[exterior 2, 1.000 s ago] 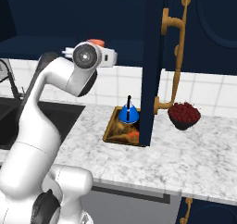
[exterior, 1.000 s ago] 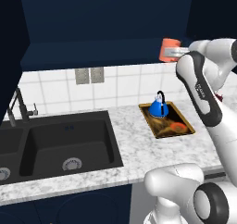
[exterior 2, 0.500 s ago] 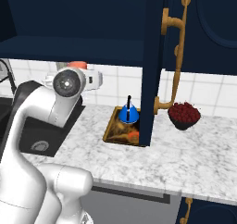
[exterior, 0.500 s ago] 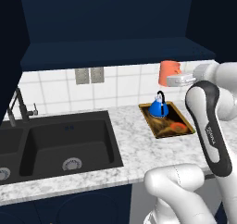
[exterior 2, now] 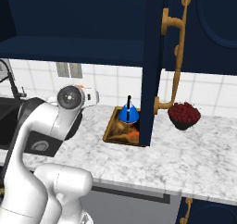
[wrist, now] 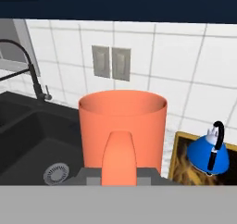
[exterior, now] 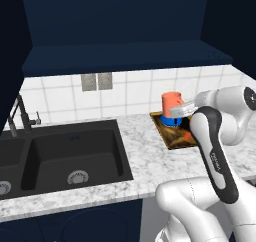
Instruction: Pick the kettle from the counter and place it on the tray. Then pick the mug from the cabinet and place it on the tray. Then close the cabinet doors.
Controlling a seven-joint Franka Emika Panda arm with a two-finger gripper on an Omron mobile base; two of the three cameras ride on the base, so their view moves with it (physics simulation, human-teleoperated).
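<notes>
- A rendered kitchen: white tiled back wall with a grey double wall socket [exterior: 96, 81], a white-grey speckled marble-look desk [exterior: 145, 166] with a black double sink [exterior: 70, 156] set into it and a dark curved tap [exterior: 20, 115] behind the sink, and a dark navy wall cabinet [exterior: 125, 56] overhead with its shelf bare.
- One dark navy panelled cabinet door [exterior 2: 152, 65] stands open, edge-on in the right base view, with its curved brass-gold handle [exterior 2: 175, 56] beside it; the closing step is not yet done.
- The shallow rectangular brown wood-look tray with a golden rim [exterior 2: 112, 134] lies on the desk right of the sink. The small squat glossy blue kettle with a black arched handle [exterior 2: 128, 113] already sits in it, toward the wall end.
- The small plain orange-salmon cylindrical mug [exterior: 173, 104] is held upright in the air, just above the tray and the kettle in the left base view; how high it hangs I cannot tell.
- The end effector [wrist: 119, 181] seems clamped on the mug low down at the handle side: in the hand view the handle faces the camera, and the finger tips show in front of the mug, one on each side of the handle.
- Judged from its look, the mug is light, rigid and smooth-walled, so it could turn or slip in a narrow pinch. A hold across the wall or rim near the handle seems soundest; keep it upright.
- It likely needs setting down on the free, nearer part of the tray, clear of the kettle.
- A dark bowl of red fruit [exterior 2: 184, 115] stands on the desk beyond the open door, well apart from the tray.
</notes>
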